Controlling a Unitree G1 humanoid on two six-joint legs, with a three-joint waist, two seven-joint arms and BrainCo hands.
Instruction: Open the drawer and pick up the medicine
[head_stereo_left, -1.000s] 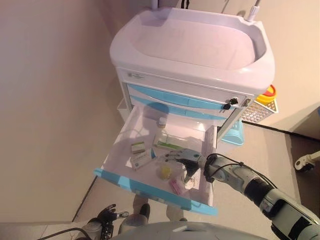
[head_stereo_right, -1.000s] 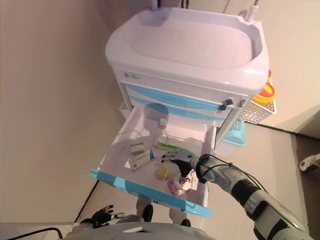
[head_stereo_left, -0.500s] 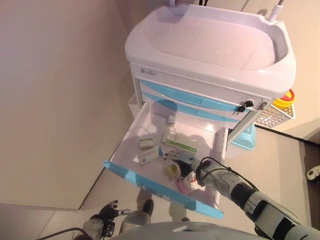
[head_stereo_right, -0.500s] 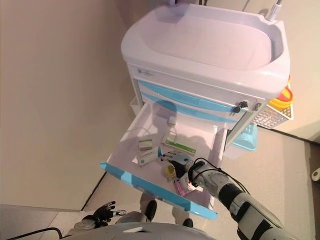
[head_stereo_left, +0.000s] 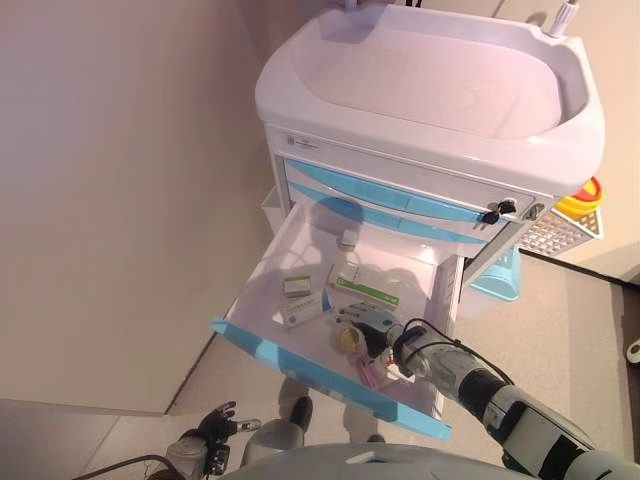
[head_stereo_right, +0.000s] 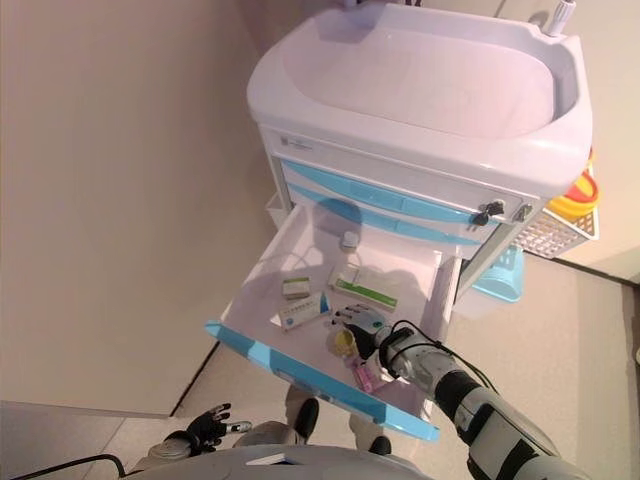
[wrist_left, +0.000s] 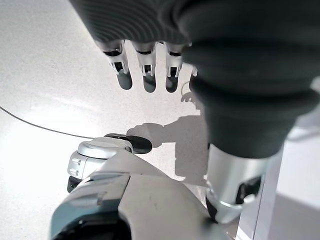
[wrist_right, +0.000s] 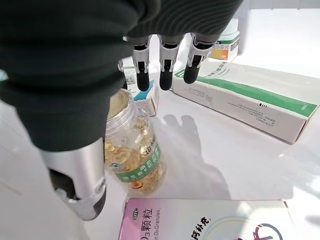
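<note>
The cart's lowest drawer (head_stereo_left: 262, 343), white with a blue front, stands pulled out. Inside lie a clear bottle of yellow capsules (head_stereo_left: 349, 340), a pink box (head_stereo_left: 370, 373), a long green-and-white box (head_stereo_left: 366, 291) and two small boxes (head_stereo_left: 299, 298). My right hand (head_stereo_left: 376, 327) is inside the drawer and open. Its straight fingers (wrist_right: 165, 62) reach over the capsule bottle (wrist_right: 134, 150), and the thumb (wrist_right: 80, 175) is beside it, not closed on it. The pink box (wrist_right: 210, 220) lies just to the drawer-front side of the hand. My left hand (head_stereo_left: 211, 441) hangs low near the floor, fingers (wrist_left: 145, 70) relaxed and empty.
The white medical cart has a tray top (head_stereo_left: 430, 70) and two shut blue drawers (head_stereo_left: 400, 205) with a key lock (head_stereo_left: 492, 213). A small white bottle (head_stereo_left: 347, 239) sits at the drawer's back. A wire basket with a yellow container (head_stereo_left: 575, 210) hangs on the cart's right. A wall runs along the left.
The whole view has shifted with the camera. My right hand has drawn in closer to the capsule bottle; the drawer's contents lie as before.
</note>
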